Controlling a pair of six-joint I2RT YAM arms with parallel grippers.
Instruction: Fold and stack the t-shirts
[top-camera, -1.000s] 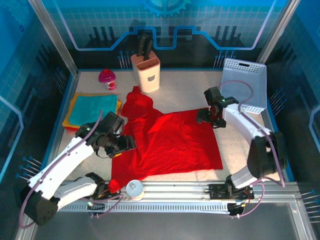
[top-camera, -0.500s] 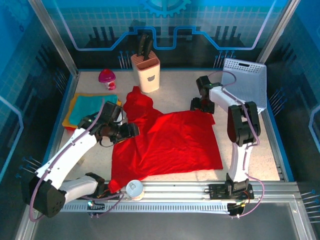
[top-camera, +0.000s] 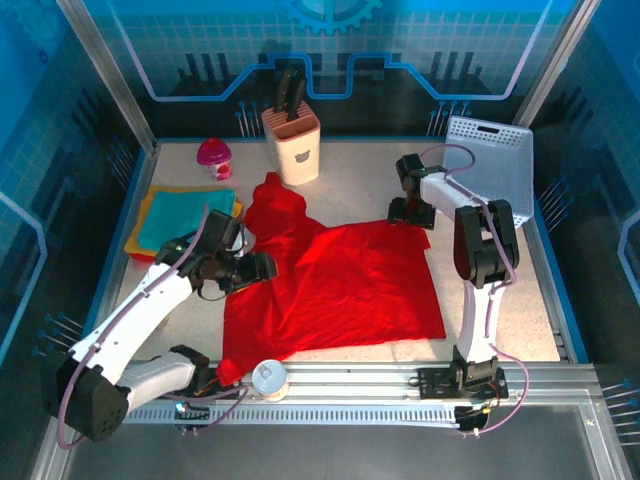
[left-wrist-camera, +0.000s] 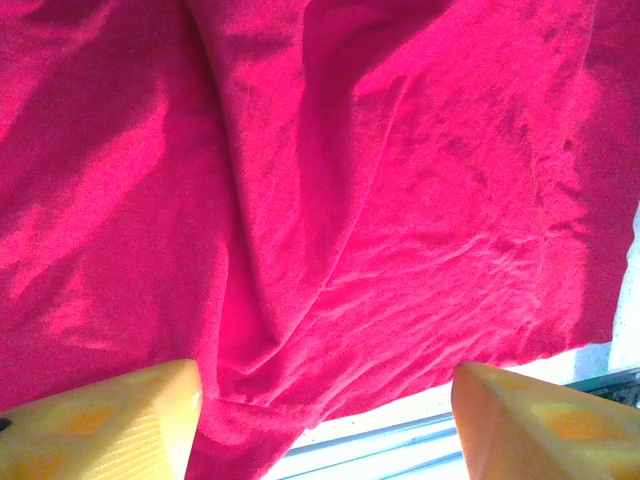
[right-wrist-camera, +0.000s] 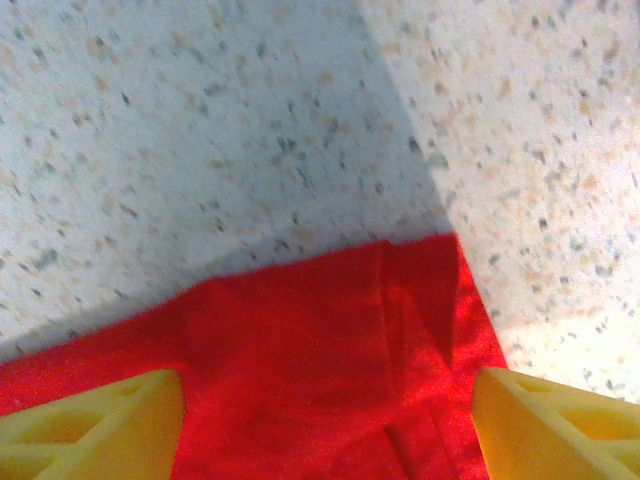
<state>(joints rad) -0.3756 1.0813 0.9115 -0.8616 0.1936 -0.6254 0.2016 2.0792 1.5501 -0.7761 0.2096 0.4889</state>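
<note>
red t-shirt (top-camera: 340, 280): spread on table (top-camera: 360, 180), bunched at far left | right gripper (right-wrist-camera: 325, 395): fingers apart, empty, shirt's far-right corner directly beneath, nearer arm | left gripper (left-wrist-camera: 325, 400): fingers apart, empty, over shirt's left side
</note>
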